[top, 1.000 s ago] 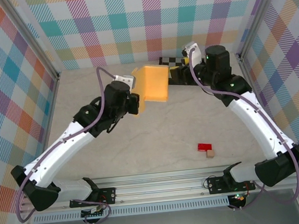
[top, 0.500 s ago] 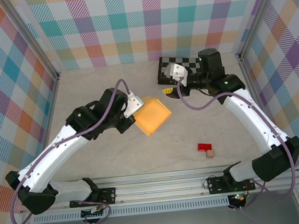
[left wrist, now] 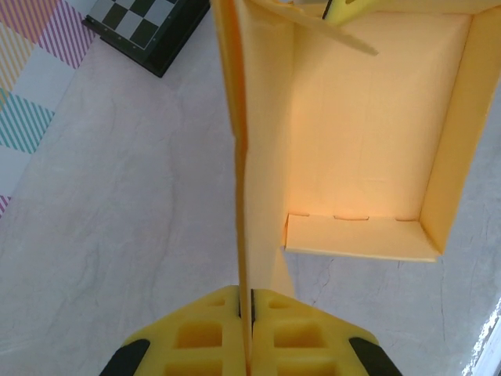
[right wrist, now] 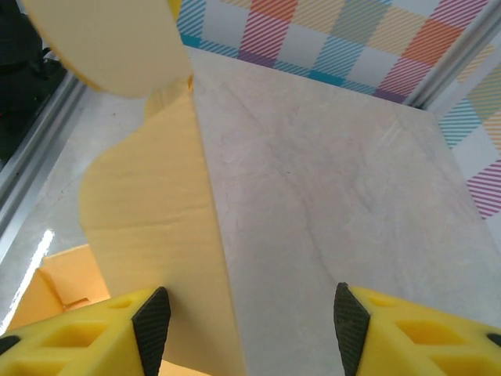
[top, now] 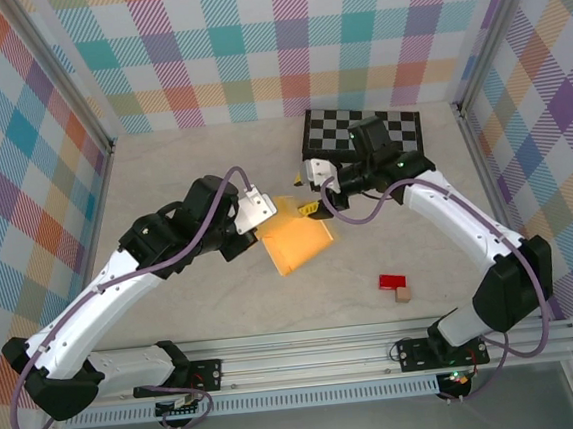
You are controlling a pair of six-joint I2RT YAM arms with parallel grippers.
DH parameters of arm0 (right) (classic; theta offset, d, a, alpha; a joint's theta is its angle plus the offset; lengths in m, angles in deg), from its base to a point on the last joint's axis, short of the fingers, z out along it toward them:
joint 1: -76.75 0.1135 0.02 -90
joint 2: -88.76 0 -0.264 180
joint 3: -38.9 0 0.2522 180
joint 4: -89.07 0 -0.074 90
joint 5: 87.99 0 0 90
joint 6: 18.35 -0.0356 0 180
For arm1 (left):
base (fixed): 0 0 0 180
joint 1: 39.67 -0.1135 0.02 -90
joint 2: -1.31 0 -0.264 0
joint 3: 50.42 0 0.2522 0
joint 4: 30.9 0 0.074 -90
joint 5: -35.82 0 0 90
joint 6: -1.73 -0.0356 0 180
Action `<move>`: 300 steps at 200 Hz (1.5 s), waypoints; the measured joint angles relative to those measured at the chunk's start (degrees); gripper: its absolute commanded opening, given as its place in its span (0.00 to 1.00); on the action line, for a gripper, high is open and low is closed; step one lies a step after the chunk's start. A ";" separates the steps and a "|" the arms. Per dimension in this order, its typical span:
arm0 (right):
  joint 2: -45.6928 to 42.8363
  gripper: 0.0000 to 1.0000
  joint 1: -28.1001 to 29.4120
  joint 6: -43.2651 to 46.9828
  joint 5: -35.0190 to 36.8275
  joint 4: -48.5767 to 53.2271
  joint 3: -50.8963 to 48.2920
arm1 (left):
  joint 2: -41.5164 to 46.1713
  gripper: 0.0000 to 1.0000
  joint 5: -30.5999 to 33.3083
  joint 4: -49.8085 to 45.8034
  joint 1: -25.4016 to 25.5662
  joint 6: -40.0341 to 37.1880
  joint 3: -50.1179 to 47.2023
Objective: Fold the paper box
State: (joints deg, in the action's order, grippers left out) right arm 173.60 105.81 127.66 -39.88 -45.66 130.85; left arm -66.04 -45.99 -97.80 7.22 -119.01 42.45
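With the left gripper (left wrist: 244, 307) pinched shut on a raised wall of the paper box (top: 297, 244), held up over the middle of the table (top: 163, 175), the right gripper (right wrist: 250, 313), jaws half open and gripping nothing beside a loose flap (right wrist: 149, 211), apparently must fold it inward next.

Lab cell: plaid-walled enclosure (top: 251, 37), aluminium rail (top: 310, 371)

The pale marbled counter (top: 193, 172) carries a black-and-white checkerboard (top: 404, 124) just beyond the right hand (top: 308, 209). A small red block (top: 391, 282) touching a tan cube (top: 404, 294) lies nearer the arm bases than that hand.
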 measured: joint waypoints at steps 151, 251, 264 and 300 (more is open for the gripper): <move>1.60 0.16 2.62 2.69 -0.57 6.12 0.37 | -6.21 0.00 2.12 0.63 2.16 -1.92 0.20; -1.44 0.00 1.68 1.68 0.52 -2.86 -9.25 | 2.69 0.77 0.96 7.65 -12.39 19.69 -4.74; -2.12 0.00 1.42 1.05 1.33 -5.68 -11.80 | 5.38 0.84 -0.42 8.98 -17.64 27.28 -6.69; -4.96 0.00 1.31 -1.38 3.96 -15.91 -19.17 | 2.21 1.00 -4.98 11.06 -23.34 45.24 -7.21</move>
State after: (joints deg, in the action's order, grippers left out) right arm 168.64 107.12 126.28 -35.92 -61.57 111.69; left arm -63.84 -50.97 -86.74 -16.12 -73.77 35.23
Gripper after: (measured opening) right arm 0.047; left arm 0.995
